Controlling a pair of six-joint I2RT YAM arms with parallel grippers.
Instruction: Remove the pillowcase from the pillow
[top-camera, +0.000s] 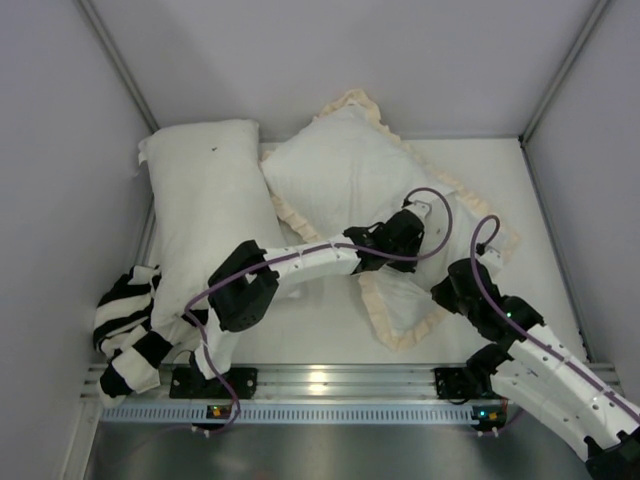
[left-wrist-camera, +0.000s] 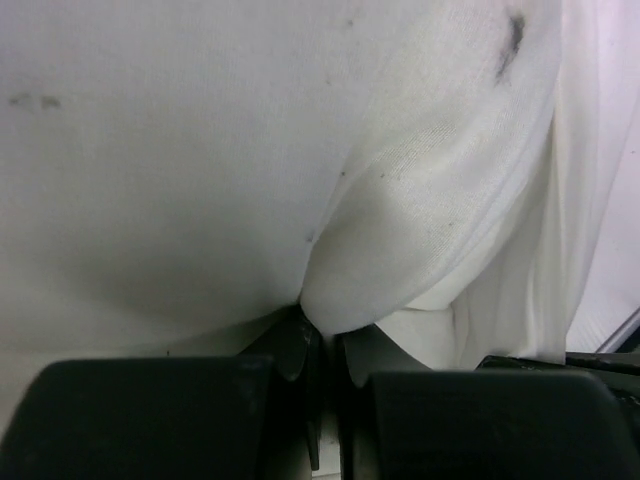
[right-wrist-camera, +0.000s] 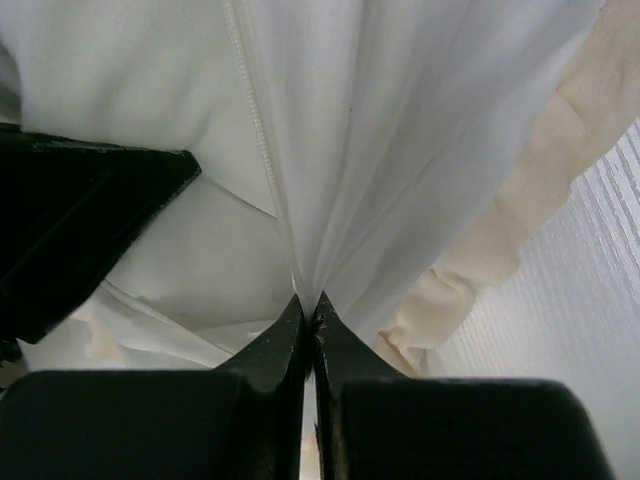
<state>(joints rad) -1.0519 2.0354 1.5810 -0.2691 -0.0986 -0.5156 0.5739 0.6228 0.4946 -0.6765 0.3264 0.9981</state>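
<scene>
left hand (left-wrist-camera: 320, 335) is gripping with its jaws nearly together, pinching a small fold of the white, dark-specked pillow (left-wrist-camera: 400, 220) between its fingertips. right hand (right-wrist-camera: 310, 310), near it on the near right side, is clamping shut on a gathered pleat of the pillowcase (right-wrist-camera: 400, 150), with a stitched seam (right-wrist-camera: 252, 110) running off on one side of the grip and the cream ruffled trim (right-wrist-camera: 560, 150) hanging along the other. the pillowcase is lying cream face up across the middle and right of the table (top-camera: 320, 330), one corner pointing away from the arms, and is covering most of the pillow. a second bare white pillow (top-camera: 200, 210) is lying along the left side, just beside the pillowcase's edge, and a black-and-white striped cloth (top-camera: 128, 335) is bunching at the near left corner.
</scene>
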